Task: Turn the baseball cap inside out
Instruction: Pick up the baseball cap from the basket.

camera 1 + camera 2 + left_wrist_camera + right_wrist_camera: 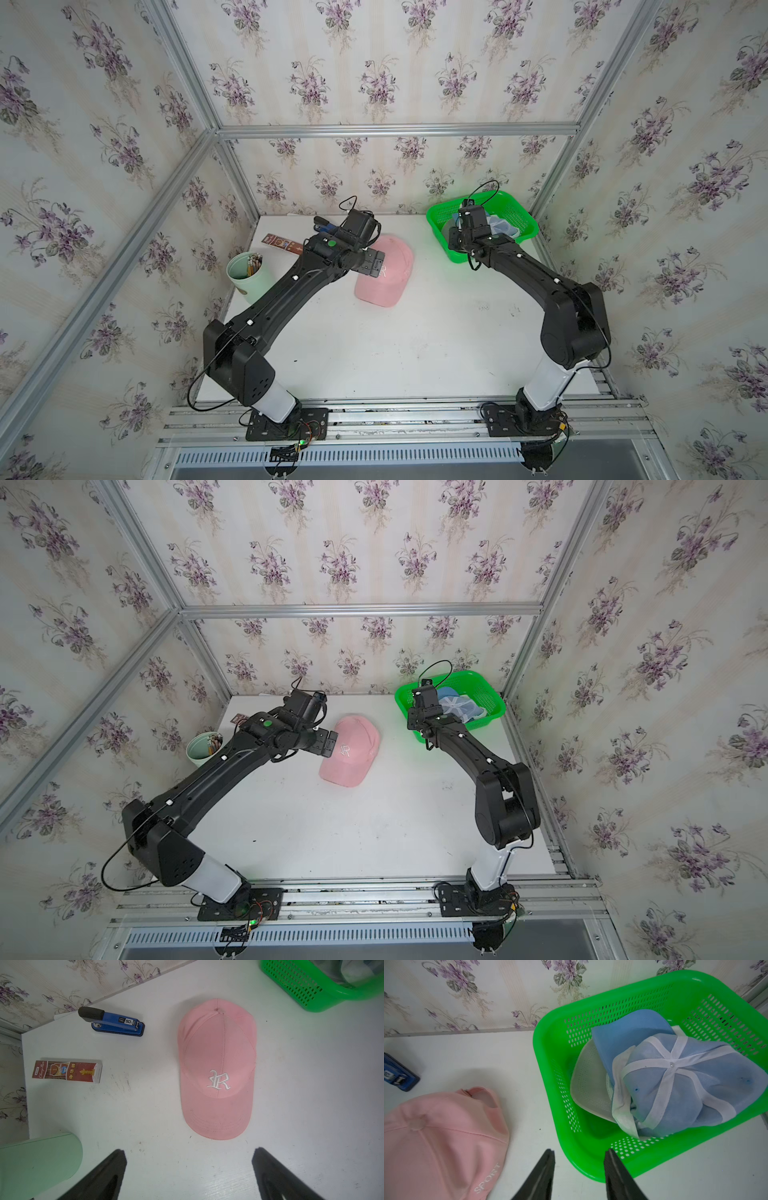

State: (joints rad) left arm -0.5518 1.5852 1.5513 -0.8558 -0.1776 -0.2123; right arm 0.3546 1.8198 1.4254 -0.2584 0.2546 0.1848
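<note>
Pink cap (217, 1053) sits crown-up, right side out, on table (311, 1105) near green basket (542, 1049). Left gripper (190, 1152) hovers by its brim, jaws wide, empty, probably lining up a grab. Right gripper (579, 1152) is half-spread, empty, at the basket's rim.

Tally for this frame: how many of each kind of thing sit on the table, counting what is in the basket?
Caps: 3 (pink cap on the table; blue cap and partly hidden white cap in the basket)
Basket: 1
Stapler: 1
Box: 1
Cup: 1 (pencils inside not counted)
Total: 7
</note>
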